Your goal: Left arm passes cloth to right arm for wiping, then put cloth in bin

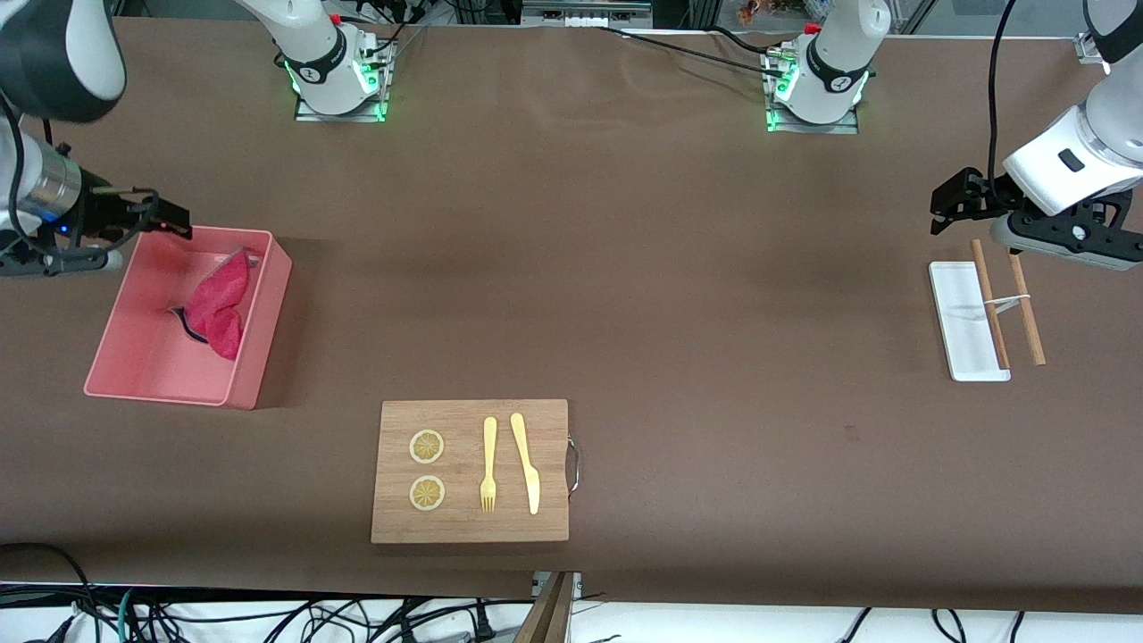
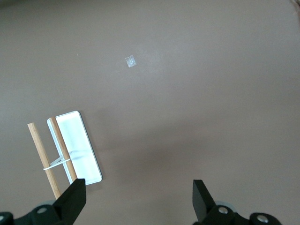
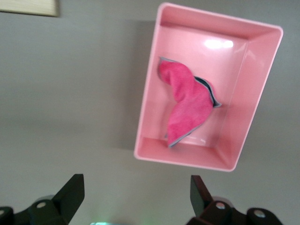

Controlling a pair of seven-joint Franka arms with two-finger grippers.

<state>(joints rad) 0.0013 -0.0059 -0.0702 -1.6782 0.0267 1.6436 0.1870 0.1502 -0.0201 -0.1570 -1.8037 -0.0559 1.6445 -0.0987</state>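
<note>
The cloth (image 1: 219,308) lies crumpled in the pink bin (image 1: 266,332), magenta face up with a dark grey edge showing. The bin stands at the right arm's end of the table. My right gripper (image 1: 165,219) hangs open over the bin's rim on the side toward the robot bases, with nothing between its fingers. In the right wrist view the cloth (image 3: 187,105) rests loose in the bin (image 3: 149,108), apart from the open right gripper (image 3: 136,185). My left gripper (image 1: 951,201) waits open and empty above the table at the left arm's end; the left wrist view shows it (image 2: 138,187) over bare table.
A wooden board (image 1: 471,527) with two lemon slices (image 1: 427,446), a fork (image 1: 488,464) and a knife (image 1: 527,464) lies near the front camera. A small white tray (image 1: 964,321) with two tied wooden sticks (image 1: 1027,308) sits under the left gripper's side.
</note>
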